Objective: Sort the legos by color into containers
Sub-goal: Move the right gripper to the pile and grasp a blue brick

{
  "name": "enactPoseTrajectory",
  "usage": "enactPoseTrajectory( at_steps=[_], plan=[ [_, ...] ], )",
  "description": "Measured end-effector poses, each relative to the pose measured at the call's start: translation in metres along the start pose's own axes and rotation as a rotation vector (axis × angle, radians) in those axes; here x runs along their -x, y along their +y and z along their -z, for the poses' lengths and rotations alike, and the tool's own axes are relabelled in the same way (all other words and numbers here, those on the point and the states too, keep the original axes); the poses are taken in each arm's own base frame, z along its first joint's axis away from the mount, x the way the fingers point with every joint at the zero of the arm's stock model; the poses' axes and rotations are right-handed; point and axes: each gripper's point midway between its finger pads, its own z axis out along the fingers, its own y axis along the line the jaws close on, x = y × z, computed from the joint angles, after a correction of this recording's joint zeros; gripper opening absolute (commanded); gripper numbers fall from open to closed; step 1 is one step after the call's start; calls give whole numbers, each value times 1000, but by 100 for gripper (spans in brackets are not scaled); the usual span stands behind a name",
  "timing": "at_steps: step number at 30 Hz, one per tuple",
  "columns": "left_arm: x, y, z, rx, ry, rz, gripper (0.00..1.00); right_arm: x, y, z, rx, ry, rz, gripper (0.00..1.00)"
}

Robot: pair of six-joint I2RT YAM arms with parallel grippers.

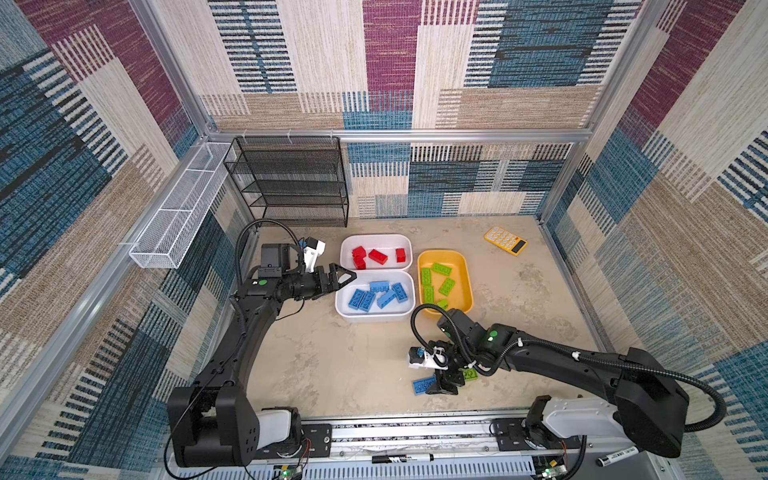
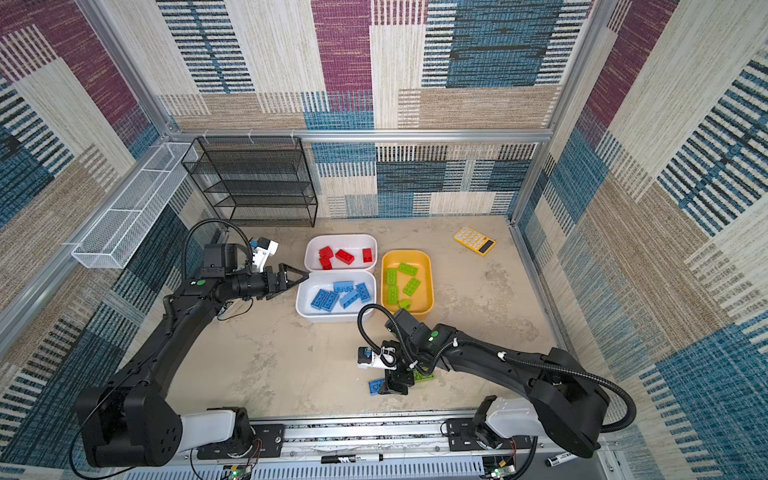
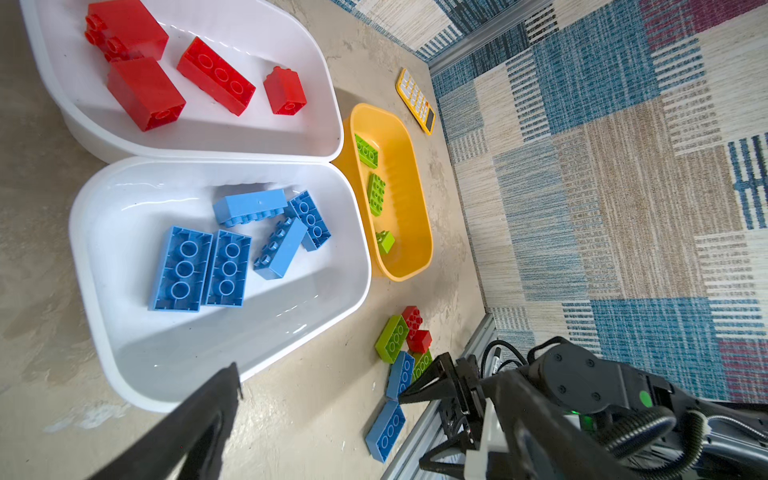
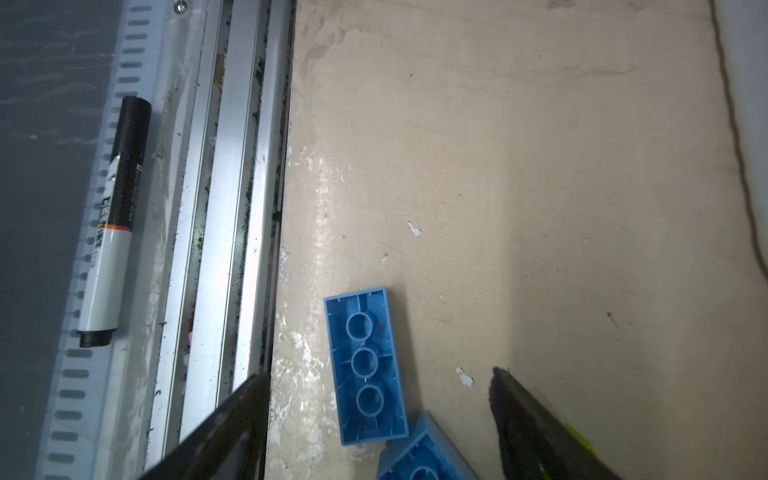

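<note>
Three containers sit mid-table in both top views. A white tub [image 1: 376, 237] holds red legos [image 1: 377, 256], a white tub [image 1: 374, 318] holds blue legos [image 1: 379, 294], and a yellow tub [image 1: 468, 282] holds green legos [image 1: 440, 269]. My left gripper [image 1: 347, 276] hovers open and empty at the left edge where the two white tubs meet. Loose legos lie near the front rail: two blue [image 3: 386, 430], two green [image 3: 391, 338] and red [image 3: 415, 328]. My right gripper [image 4: 376, 380] is open and low, its fingers either side of an upside-down blue lego [image 4: 365, 365] with gaps on both sides.
A yellow calculator [image 1: 505, 240] lies at the back right. A black mesh rack [image 1: 291, 183] and a white wire basket [image 1: 178, 212] stand at the back left. The aluminium front rail [image 4: 232, 208] runs close beside the loose bricks, with a marker [image 4: 114, 224] beyond it.
</note>
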Motion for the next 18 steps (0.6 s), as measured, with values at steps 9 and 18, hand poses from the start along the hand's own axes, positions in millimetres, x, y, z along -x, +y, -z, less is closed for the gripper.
enactPoseTrajectory(
  at_steps=[9,18],
  plan=[
    [-1,0,0,0,0,-1,98,-22,7,-34,39,125,34,52],
    [-1,-1,1,1,3,0,97,9,-14,-19,-60,75,78,33]
  ],
)
